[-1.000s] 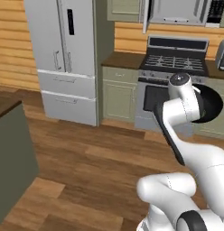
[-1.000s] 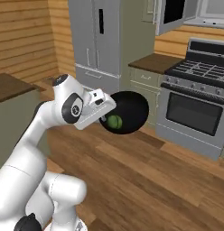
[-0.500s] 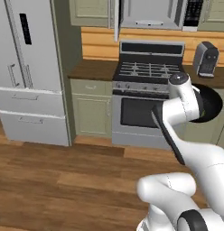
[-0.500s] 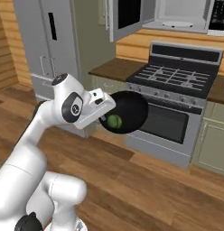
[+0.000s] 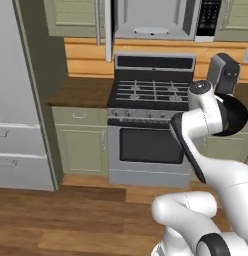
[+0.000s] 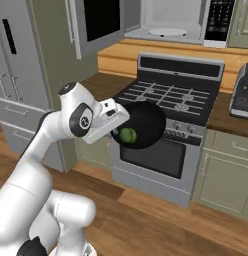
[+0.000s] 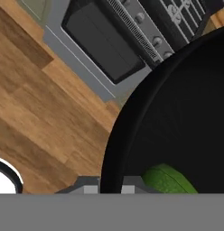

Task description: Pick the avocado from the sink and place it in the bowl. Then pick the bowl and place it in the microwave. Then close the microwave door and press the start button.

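The end effector [image 6: 117, 131] is clamping the rim of the bowl [image 6: 143, 124], the avocado [image 6: 128, 135] lying inside. Transport step: the microwave [image 6: 168, 20], above and ahead, is requiring lift and insertion.

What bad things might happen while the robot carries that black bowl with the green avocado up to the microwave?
1. The gripper pinches the bowl by its rim only, and the bowl looks tilted, so the avocado might roll out.
2. The microwave sits high above the stove; on the lift the bowl could bump the stove or the microwave's frame.
3. The microwave door stands open at the left; the arm might clip it.
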Tool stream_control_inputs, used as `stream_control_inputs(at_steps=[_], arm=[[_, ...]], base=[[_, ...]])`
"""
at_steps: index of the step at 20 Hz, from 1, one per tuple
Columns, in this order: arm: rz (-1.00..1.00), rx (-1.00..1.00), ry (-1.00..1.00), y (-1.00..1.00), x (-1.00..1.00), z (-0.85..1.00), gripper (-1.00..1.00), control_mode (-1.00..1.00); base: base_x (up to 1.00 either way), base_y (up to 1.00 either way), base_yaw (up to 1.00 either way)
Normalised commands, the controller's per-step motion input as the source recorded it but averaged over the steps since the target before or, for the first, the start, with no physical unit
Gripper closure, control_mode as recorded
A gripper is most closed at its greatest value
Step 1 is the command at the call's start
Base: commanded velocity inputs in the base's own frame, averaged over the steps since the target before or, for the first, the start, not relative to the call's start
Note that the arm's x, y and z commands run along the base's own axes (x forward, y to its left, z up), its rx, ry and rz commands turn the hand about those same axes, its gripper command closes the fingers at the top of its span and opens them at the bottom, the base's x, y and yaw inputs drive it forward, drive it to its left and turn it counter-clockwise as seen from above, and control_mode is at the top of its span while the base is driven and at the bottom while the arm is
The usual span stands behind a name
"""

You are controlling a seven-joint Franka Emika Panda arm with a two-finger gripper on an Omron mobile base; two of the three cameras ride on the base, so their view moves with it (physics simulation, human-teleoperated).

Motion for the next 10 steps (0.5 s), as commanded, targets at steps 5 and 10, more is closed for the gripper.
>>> stream_control_inputs(at_steps=[5, 10], arm=[[0.0, 0.0, 0.0, 0.0, 0.0, 0.0, 1.0, 1.0], [0.0, 0.0, 0.0, 0.0, 0.0, 0.0, 1.0, 1.0]], base=[[0.9, -0.06, -0.15], [0.68, 0.04, -0.14]])
